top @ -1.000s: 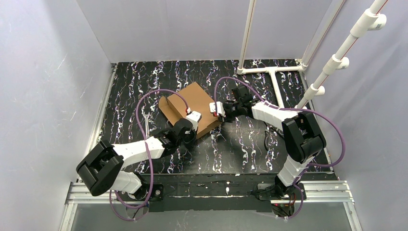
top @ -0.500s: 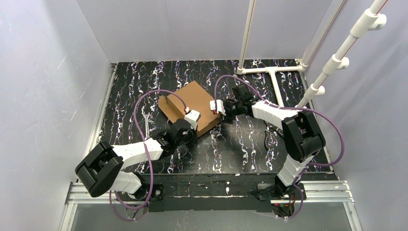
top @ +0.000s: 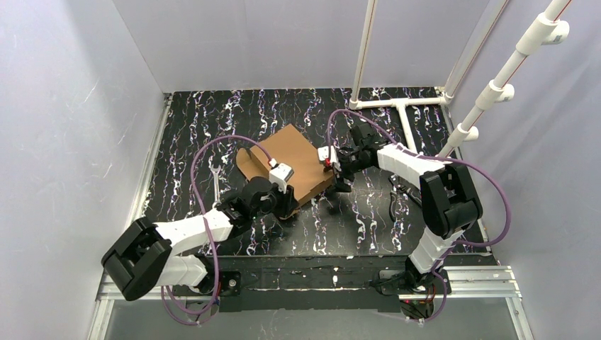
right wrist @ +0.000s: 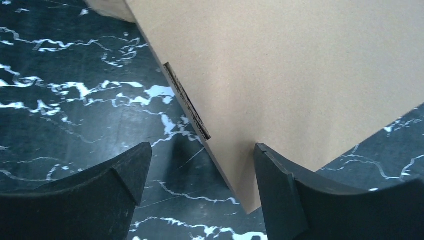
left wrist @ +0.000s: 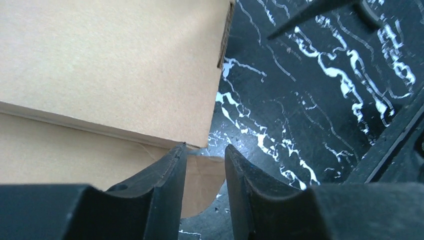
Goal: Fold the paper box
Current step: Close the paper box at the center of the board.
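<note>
Paper box [top: 289,161]: mid-table [top: 368,227], top panel folded over, between both arms.
Left gripper [left wrist: 205,167]: fingers barely parted, gripping nothing, rounded tab [left wrist: 202,182] just beyond.
Right gripper [right wrist: 199,170]: fingers wide, straddling the box corner [right wrist: 248,202], unclamped.
Tip: brace that corner, tuck the tab squarely.

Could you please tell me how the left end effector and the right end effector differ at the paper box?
The left end effector has its jaws only narrowly parted, while the right end effector holds them wide apart. The left sits at the near edge of the paper box, a rounded tab showing in its gap; the right straddles a box corner. Both are dark-tipped and at the cardboard.
</note>
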You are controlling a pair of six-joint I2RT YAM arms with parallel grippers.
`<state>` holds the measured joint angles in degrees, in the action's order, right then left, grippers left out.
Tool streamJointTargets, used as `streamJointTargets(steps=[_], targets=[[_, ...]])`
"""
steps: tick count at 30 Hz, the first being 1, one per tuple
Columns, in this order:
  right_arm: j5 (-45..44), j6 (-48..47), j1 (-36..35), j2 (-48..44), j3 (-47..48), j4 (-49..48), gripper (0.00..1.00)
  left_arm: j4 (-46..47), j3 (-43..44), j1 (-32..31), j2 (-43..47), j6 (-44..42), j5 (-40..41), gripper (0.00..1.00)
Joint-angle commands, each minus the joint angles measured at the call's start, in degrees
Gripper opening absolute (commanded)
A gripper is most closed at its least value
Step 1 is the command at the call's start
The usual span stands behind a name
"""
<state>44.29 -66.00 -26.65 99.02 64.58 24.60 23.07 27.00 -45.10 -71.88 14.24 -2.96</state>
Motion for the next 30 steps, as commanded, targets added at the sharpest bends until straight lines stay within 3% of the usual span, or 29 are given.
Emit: streamJointTargets(steps=[1, 3, 7, 9, 11, 17, 22, 30], targets=[[6.6, -1.5, 1.9, -2.6, 2.4, 12.7, 0.83, 1.7, -0.2, 2.0, 5.5, 1.5, -3.1, 0.38], [7.9, -1.9, 3.0, -3.1, 3.6, 14.6, 0.83, 0.2, -2.0, 2.9, 8.9, 2.9, -3.2, 0.49], [11.2, -2.2, 5.4, -2.6, 6.3, 18.6, 0.84, -1.6, -7.1, 4.4, 18.4, 5.9, -2.6, 0.82], [13.3, -2.6, 6.4, -2.0, 7.8, 21.3, 0.84, -2.4, -9.7, 4.8, 22.1, 7.0, -2.4, 0.90], [14.5, -2.6, 7.1, -1.6, 9.0, 23.3, 0.84, -2.4, -12.1, 5.1, 23.6, 7.5, -2.6, 0.92], [6.3, 14.7, 7.4, -2.0, 6.4, 9.0, 0.82, -2.1, -14.9, 5.3, 23.4, 4.8, -5.1, 0.86], [2.7, 25.4, 7.4, 0.3, 6.2, 2.0, 0.66, -0.2, -15.3, 5.2, 20.5, 2.8, -4.6, 0.83], [-0.2, 31.5, 7.4, 2.2, 4.9, -3.6, 0.46, 7.6, -13.5, 5.2, 9.9, 7.9, 1.4, 0.45]])
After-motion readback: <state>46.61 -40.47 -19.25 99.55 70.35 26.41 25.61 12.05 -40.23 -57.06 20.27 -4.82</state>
